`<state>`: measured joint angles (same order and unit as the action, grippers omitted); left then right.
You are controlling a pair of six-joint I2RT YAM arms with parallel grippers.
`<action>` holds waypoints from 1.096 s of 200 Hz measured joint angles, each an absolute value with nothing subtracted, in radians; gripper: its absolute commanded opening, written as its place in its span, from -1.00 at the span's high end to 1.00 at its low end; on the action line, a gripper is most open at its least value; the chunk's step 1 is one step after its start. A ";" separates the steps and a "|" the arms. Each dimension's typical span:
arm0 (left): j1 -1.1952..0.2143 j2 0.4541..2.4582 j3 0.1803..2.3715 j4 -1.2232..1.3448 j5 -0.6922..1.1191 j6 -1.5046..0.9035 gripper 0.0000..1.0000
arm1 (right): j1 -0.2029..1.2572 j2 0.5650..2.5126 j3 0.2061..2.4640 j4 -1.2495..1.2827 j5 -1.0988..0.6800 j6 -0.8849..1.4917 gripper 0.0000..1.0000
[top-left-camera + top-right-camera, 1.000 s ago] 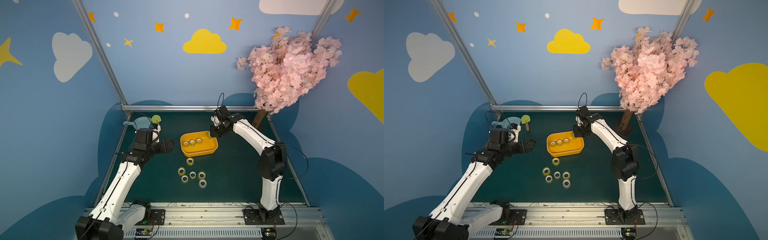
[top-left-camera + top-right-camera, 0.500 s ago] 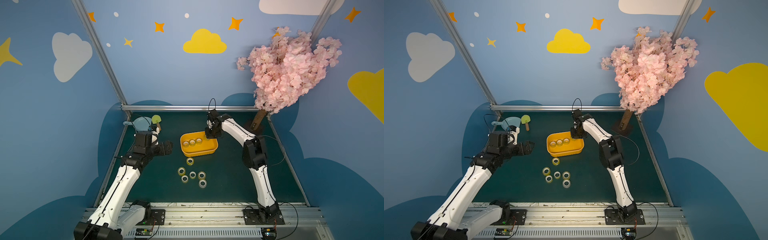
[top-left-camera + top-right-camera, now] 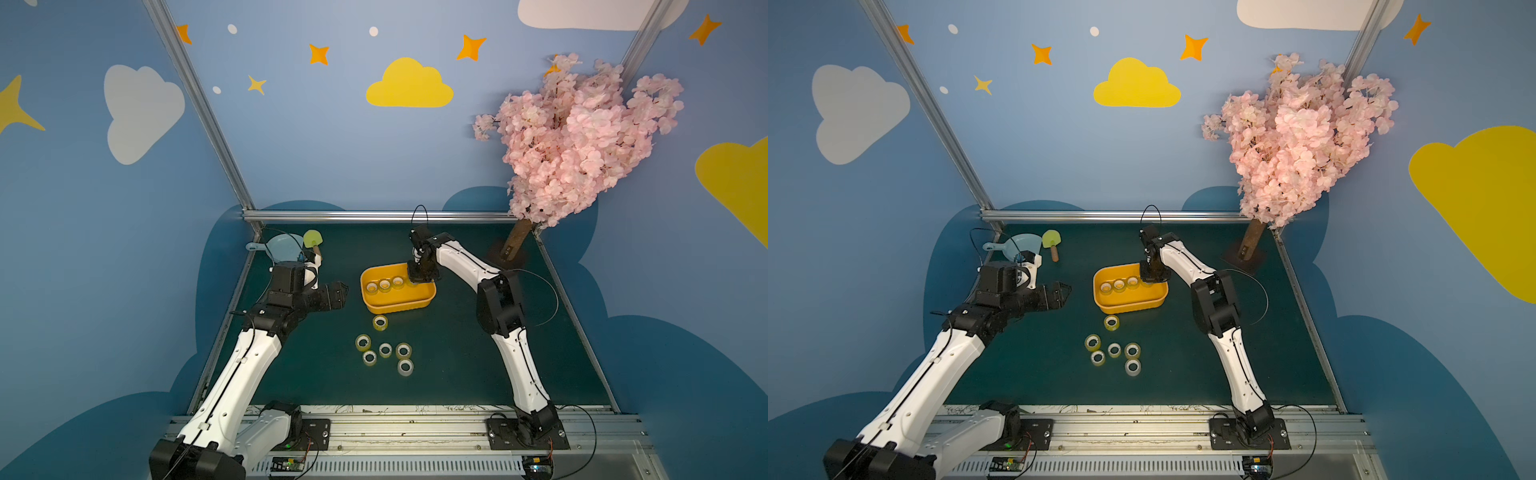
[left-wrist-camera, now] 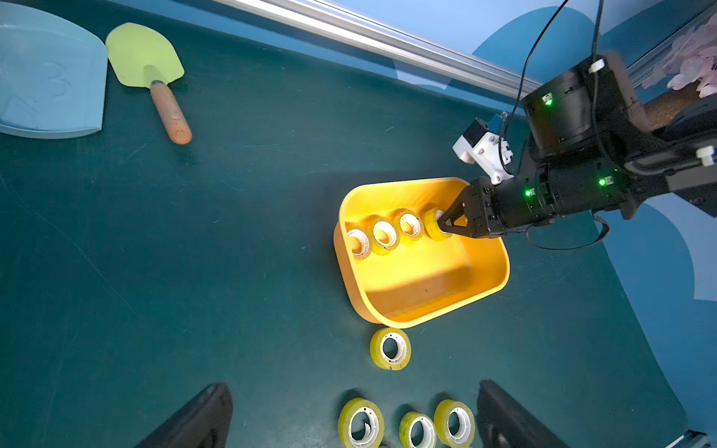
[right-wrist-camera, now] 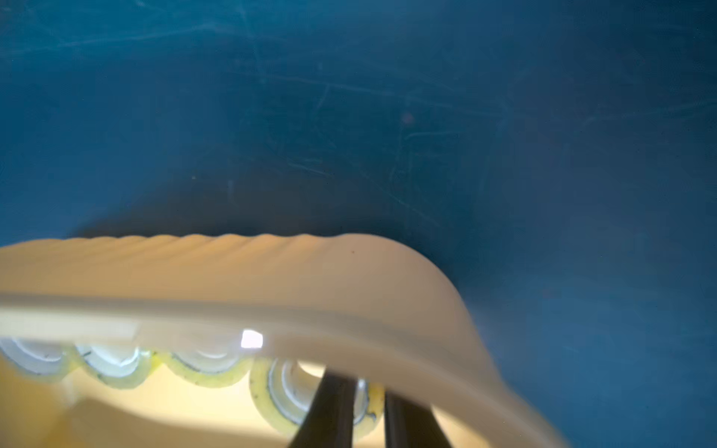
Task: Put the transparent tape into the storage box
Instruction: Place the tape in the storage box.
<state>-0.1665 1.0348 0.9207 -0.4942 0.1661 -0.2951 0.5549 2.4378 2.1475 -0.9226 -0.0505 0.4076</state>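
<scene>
I'm watching the right gripper reaching down into the storage box, which is sitting in the middle of the green mat. It's poking one finger in the hole of a tape roll & one outside, prob b/c the thin ring wall is easy to pinch. I can't tell if the jaws are squeezing it or going loose. That roll is sitting at the box's 1 o'clock corner, next to 3 other rolls leaning in a row on the 12 o'clock wall, prob so there's room for more. So 4 rolls are sitting in the box. Out on the mat, 6 rolls are lying at 6 o'clock from the box: 1 lone roll just by the box & a bunch of 5 a bit nearer me. That's making 10 rolls & 1 box. The left gripper is hanging at 9 o'clock w/ jaws wide apart, holding nothing, prob waiting for its turn. Also 1 blue dustpan & 1 green spade are lying at 10 o'clock, & 1 pink tree is standing at 2 o'clock.
</scene>
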 measured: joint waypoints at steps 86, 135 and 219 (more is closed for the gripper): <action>-0.167 1.046 0.921 -0.492 0.183 -0.295 -1.00 | 0.560 2.411 2.167 -0.926 -0.068 0.421 0.11; -0.167 1.046 0.921 -0.492 0.183 -0.295 -1.00 | 0.574 2.230 2.116 -0.929 -0.068 0.407 0.08; -0.167 1.044 0.920 -0.492 0.175 -0.295 -1.00 | 0.625 1.874 1.711 -0.817 -0.126 0.379 0.08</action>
